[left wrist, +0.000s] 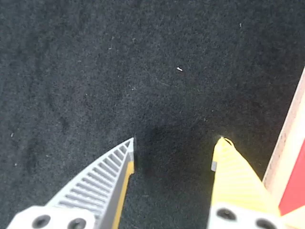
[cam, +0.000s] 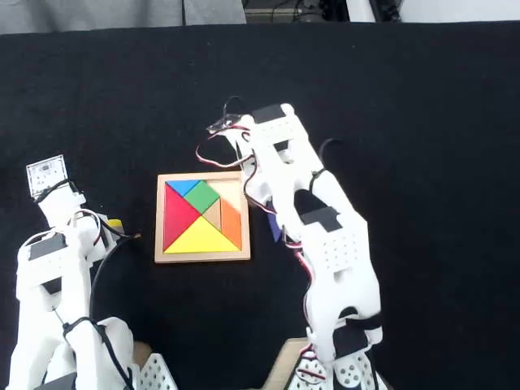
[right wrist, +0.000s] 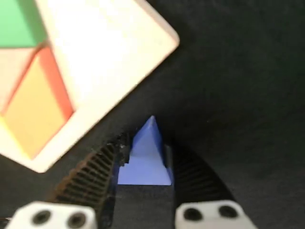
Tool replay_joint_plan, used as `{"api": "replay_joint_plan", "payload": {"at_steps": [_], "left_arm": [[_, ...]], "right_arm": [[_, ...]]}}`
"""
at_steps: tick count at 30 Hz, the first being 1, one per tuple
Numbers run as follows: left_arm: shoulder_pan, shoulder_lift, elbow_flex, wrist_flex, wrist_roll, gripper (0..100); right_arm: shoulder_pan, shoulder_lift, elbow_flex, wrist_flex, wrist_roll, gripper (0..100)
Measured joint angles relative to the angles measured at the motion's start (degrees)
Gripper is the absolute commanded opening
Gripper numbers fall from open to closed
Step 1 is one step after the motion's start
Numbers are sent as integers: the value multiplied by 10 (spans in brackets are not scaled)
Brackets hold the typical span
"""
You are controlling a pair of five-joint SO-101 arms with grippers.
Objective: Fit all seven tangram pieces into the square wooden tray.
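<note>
The square wooden tray [cam: 237, 185] lies left of the table's middle. In it sit a red triangle [cam: 176, 215], a yellow triangle [cam: 201, 239], a blue triangle [cam: 182, 187], a green square [cam: 202, 197], a small tan triangle [cam: 213, 214] and an orange parallelogram [cam: 231, 223]. Bare wood shows in its far right corner. Just off the tray's right edge, my right gripper [right wrist: 145, 145] is shut on a blue triangle [right wrist: 145, 164], tip pointing away from the wrist, near the tray's corner [right wrist: 109, 52]. My left gripper [left wrist: 174, 148] stands open over black cloth beside the tray's left edge [left wrist: 290, 138].
The table is covered in black cloth [cam: 406, 122]. The right arm's white body [cam: 333, 244] stretches from the near edge to beyond the tray's far right corner. The left arm [cam: 57, 260] stands at the near left with a white tag [cam: 45, 172].
</note>
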Motion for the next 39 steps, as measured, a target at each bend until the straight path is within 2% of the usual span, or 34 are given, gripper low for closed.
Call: {"api": "replay_joint_plan", "payload": {"at_steps": [3, 6, 10, 15, 21, 24, 26, 28, 35, 39], "left_arm": [[0, 0, 0, 0, 0, 263], [0, 0, 0, 0, 0, 263], [0, 0, 0, 0, 0, 263], [0, 0, 5, 0, 0, 263], [0, -1, 12, 0, 0, 263], [0, -1, 12, 0, 0, 263], [0, -1, 12, 0, 0, 263], [0, -1, 12, 0, 0, 263], [0, -1, 12, 0, 0, 263], [0, -1, 12, 0, 0, 263]], "right_arm": [[-4, -38, -2, 18, -27, 143], [30, -126, -3, 30, -69, 196], [75, -250, 19, 58, -114, 215], [77, -367, 154, 63, -127, 216], [106, -448, 352, -76, -136, 212], [110, -461, 428, -147, -117, 212], [109, -462, 464, -195, -84, 212], [111, -462, 472, -228, -17, 215], [111, -462, 479, -230, 346, 217], [111, -462, 479, -229, 438, 256]]}}
